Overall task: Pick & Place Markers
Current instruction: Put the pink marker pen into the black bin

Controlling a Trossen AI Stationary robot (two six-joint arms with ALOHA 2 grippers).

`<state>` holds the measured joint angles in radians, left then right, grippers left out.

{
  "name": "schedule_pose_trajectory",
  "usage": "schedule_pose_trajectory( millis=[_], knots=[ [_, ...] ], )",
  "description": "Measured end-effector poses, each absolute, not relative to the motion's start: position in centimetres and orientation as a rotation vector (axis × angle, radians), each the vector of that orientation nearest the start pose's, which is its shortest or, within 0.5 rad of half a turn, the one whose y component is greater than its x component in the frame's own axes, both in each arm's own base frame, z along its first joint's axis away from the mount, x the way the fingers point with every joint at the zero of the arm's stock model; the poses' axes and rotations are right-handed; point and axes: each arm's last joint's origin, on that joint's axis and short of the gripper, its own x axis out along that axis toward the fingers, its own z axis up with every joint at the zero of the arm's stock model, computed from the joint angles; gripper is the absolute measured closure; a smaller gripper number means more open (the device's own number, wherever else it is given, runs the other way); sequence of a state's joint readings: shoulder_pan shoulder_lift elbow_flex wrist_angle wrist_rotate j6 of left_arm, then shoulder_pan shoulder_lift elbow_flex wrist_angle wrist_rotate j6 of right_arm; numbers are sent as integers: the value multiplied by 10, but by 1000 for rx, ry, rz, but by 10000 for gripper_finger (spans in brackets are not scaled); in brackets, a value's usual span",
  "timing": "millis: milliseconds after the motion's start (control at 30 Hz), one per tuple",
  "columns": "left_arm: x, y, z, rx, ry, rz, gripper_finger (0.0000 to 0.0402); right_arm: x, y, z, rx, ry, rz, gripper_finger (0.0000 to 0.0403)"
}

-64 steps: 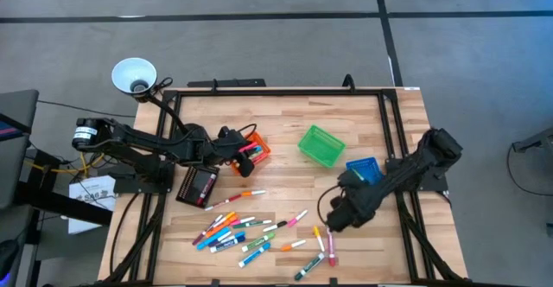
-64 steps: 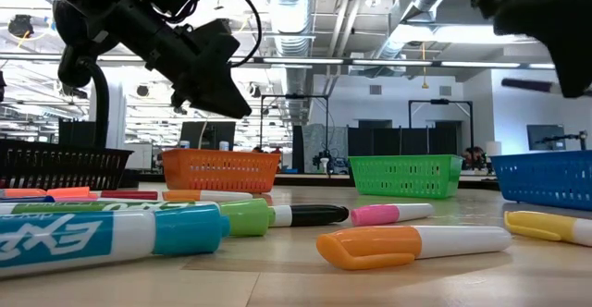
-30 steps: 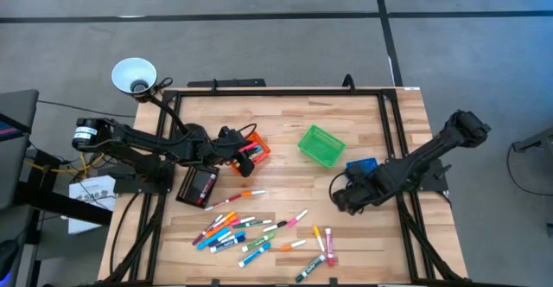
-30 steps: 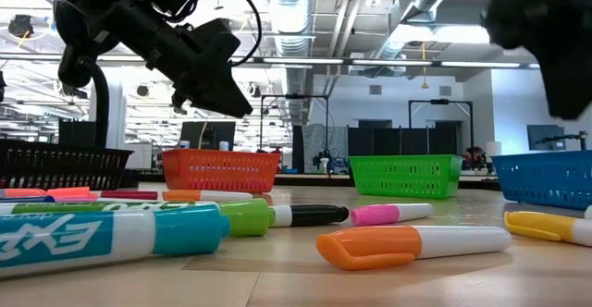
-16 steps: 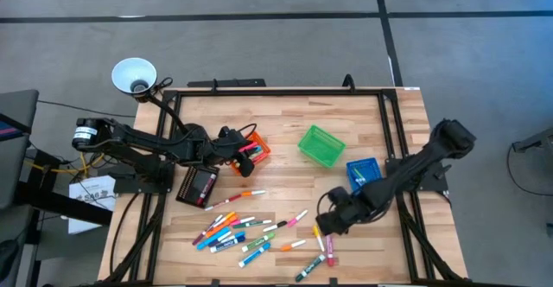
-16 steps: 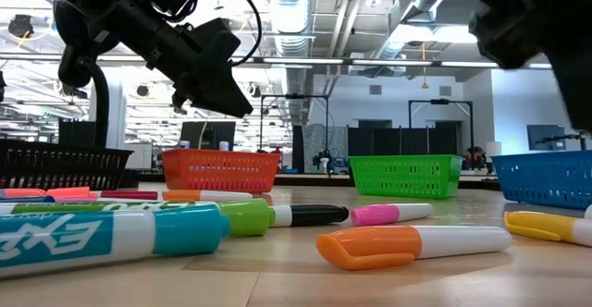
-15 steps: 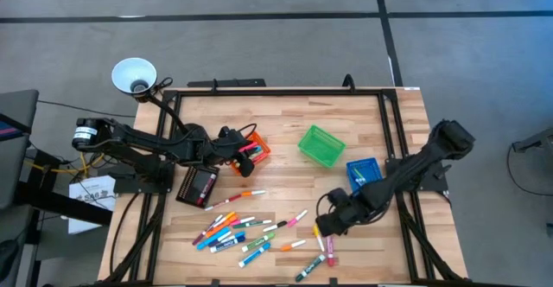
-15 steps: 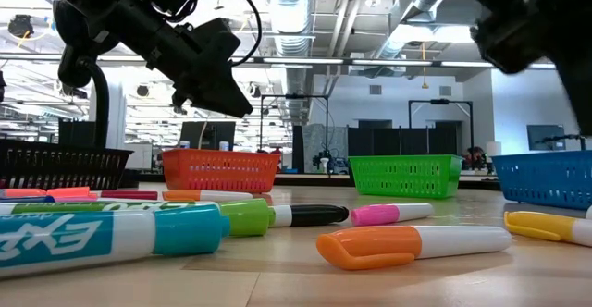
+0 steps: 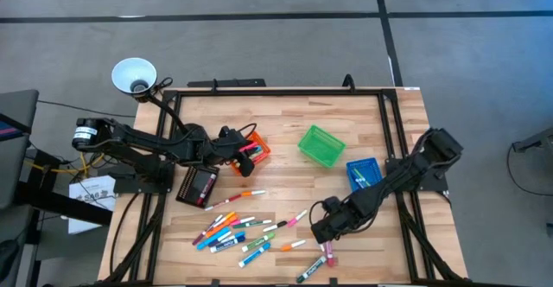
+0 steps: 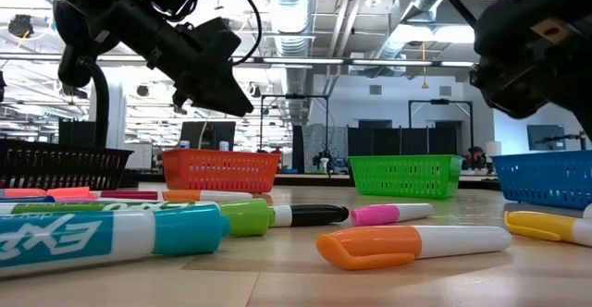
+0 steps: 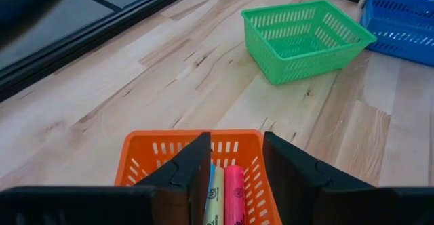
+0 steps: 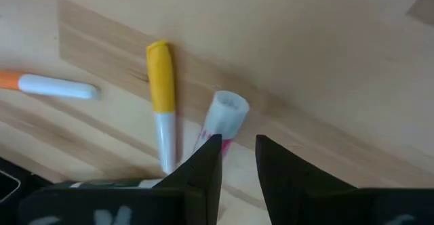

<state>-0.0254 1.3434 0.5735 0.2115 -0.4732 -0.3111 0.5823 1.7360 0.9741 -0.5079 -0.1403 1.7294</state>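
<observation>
Several markers (image 9: 238, 232) lie loose on the wooden table near its front edge; up close in the low view are an orange-capped one (image 10: 407, 245) and a pink-capped one (image 10: 391, 214). My right gripper (image 9: 321, 229) hangs over the right end of the scatter, pointing steeply down, its fingers narrowly open (image 12: 237, 162). Just ahead of them lie a white-and-pink marker (image 12: 224, 116) and a yellow-capped marker (image 12: 161, 96). My left gripper (image 9: 244, 151) waits open (image 11: 236, 171) over the orange bin (image 11: 139, 158), which has markers (image 11: 234, 194) in it.
A green bin (image 9: 320, 144) stands at the far middle and a blue bin (image 9: 364, 171) to its right. A black bin (image 9: 197, 185) sits at the left. More markers (image 9: 318, 263) lie by the front edge. Black frame rails (image 9: 389, 131) run along the table's sides.
My right gripper has gone from beside the blue bin toward the table's near edge and to the left. It has come down and tipped to point more steeply at the table, and now hangs over the right end of the marker scatter.
</observation>
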Motion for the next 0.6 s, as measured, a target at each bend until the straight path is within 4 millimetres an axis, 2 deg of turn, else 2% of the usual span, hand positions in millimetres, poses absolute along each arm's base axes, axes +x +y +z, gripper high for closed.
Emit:
schedule_pose_trajectory(
  millis=[333,467,600],
  knots=[
    [258,7,184,-160,470,515,271,261,176,140,1133,1362,-584,321],
    [258,7,184,-161,466,515,271,262,175,140,1072,1387,-514,317],
    [258,7,184,-161,464,514,271,264,171,142,1087,1452,-456,304]
  ],
)
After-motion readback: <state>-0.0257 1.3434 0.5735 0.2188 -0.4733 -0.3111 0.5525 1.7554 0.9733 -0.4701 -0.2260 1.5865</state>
